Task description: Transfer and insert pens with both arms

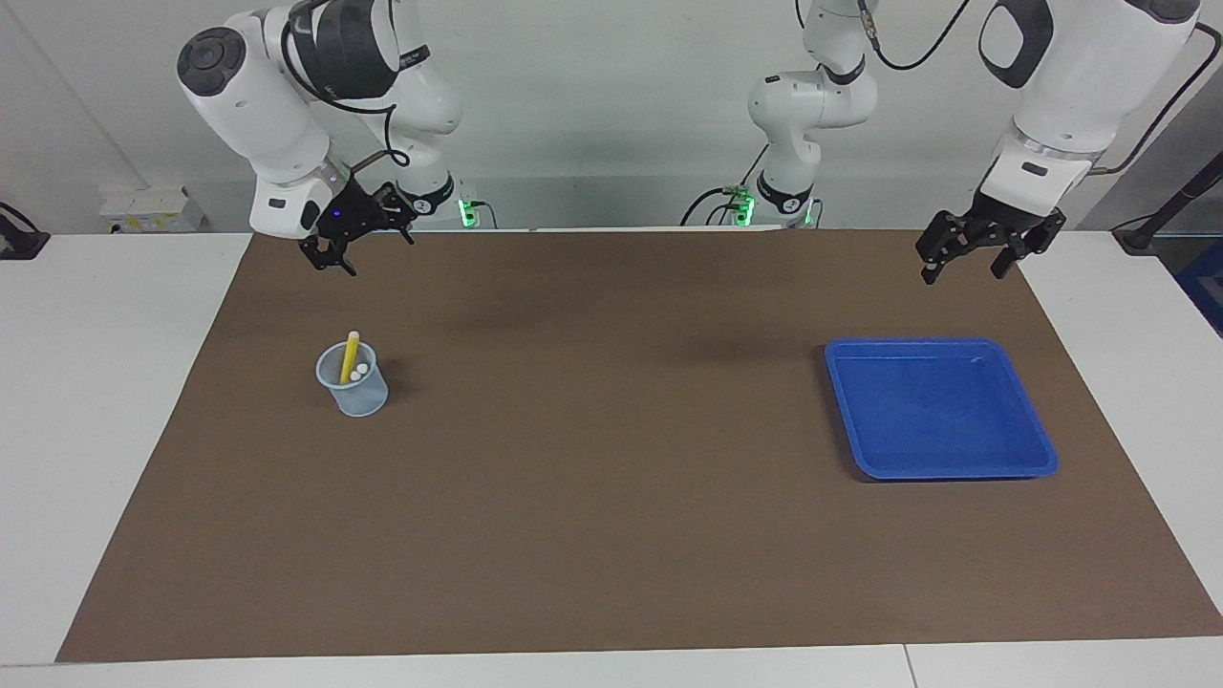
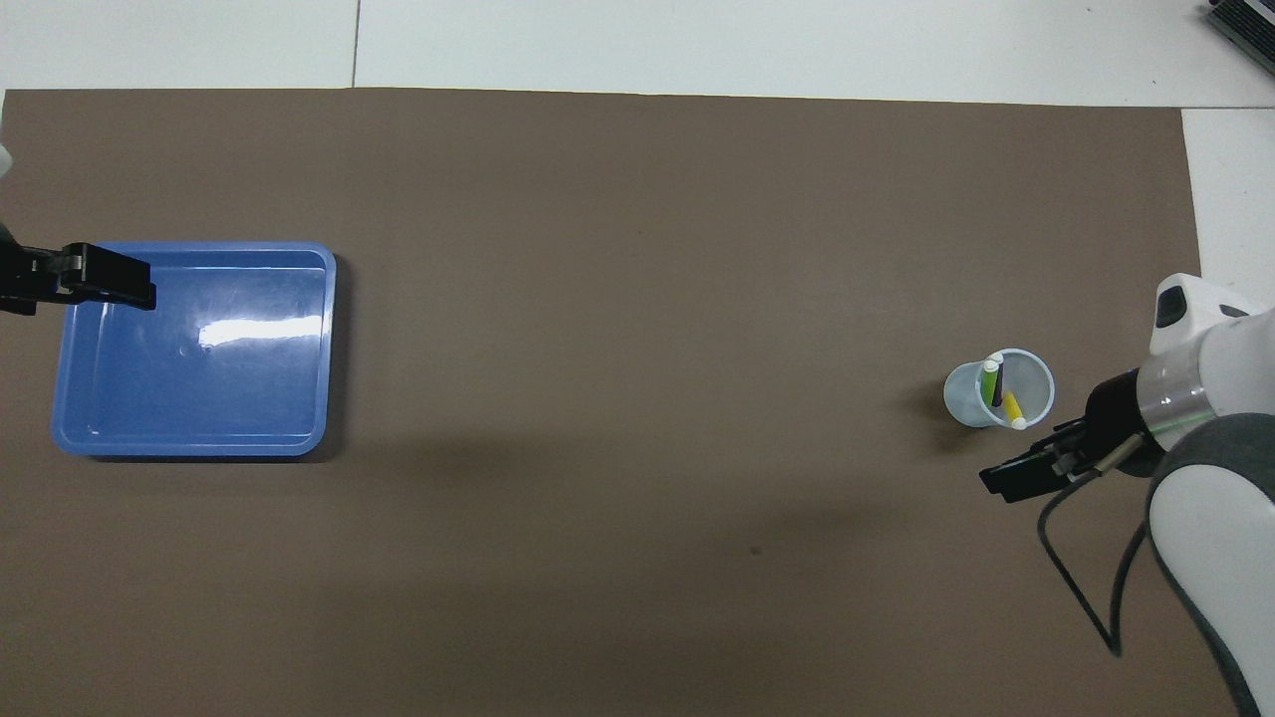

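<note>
Three pens stand together in the light-blue plastic cup [image 1: 353, 380] at the left-centre of the facing view: the yellow pen [image 1: 351, 356] leans tall above the rim, and the overhead view picks out the green pen [image 2: 989, 381] and a dark one that is probably the purple pen [image 2: 997, 384], though its colour is hard to read in there. The blue tray [image 1: 938, 406], right of centre, lies bare. The right gripper [image 1: 355, 239] hangs at the upper left of the facing view, over the mat's top edge and well clear of the cup, jaws spread wide and holding nothing. The left gripper [image 1: 976, 248] waits at the upper right, above the tray's corner, jaws wide as well. By my reckoning the insertion is done. These markers look light, stiff and smooth-barrelled, so they would slip in a loose pinch; the place to take one is mid-barrel, squarely across, not on the whitish cap end, which could pull off.
</note>
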Controlling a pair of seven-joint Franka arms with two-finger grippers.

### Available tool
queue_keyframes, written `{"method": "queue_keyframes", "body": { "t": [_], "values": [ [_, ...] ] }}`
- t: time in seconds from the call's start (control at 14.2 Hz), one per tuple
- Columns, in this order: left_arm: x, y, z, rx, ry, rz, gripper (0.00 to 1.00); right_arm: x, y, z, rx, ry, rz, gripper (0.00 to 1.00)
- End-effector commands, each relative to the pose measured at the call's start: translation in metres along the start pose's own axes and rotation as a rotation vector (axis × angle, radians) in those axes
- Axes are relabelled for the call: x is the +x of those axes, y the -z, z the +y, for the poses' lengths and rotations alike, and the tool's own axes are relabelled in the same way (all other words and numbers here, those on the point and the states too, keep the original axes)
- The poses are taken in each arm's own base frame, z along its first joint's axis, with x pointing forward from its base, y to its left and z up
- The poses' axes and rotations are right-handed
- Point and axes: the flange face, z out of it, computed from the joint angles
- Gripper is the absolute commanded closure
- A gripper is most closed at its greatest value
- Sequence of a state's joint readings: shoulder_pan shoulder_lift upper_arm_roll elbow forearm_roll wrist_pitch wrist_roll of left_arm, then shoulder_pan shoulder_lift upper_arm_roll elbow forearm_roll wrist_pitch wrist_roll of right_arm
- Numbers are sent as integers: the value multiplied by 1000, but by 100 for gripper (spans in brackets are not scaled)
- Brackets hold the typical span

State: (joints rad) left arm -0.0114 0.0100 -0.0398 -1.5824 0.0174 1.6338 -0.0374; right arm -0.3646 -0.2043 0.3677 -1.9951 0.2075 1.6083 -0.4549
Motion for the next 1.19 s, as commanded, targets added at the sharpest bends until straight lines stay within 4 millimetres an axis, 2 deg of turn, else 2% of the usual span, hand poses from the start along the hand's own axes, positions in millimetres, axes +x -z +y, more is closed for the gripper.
{"method": "queue_keyframes", "body": {
  "t": [0.0,0.21,0.35,0.56,0.63,0.84,1.05,1.12],
  "values": [
    [-2,1,0,-20,3,-5,0,-3,3,4,-18,-79,-8,0],
    [-2,1,0,-20,3,-5,0,-3,3,6,-16,-75,-4,0],
    [-2,1,0,-20,3,-5,0,5,24,2,-26,-75,40,0],
    [-2,2,0,-20,3,-4,0,17,33,-8,-36,-140,18,0],
    [-2,2,0,-20,3,-4,0,18,43,-5,-50,-168,24,0],
    [-1,1,0,-20,3,-5,0,43,46,-24,-70,-215,1,0],
    [-2,2,0,-20,3,-4,0,56,56,-23,-106,-222,11,0],
    [-2,2,0,-20,3,-4,0,59,59,-17,-109,-219,47,0]
  ]
}}
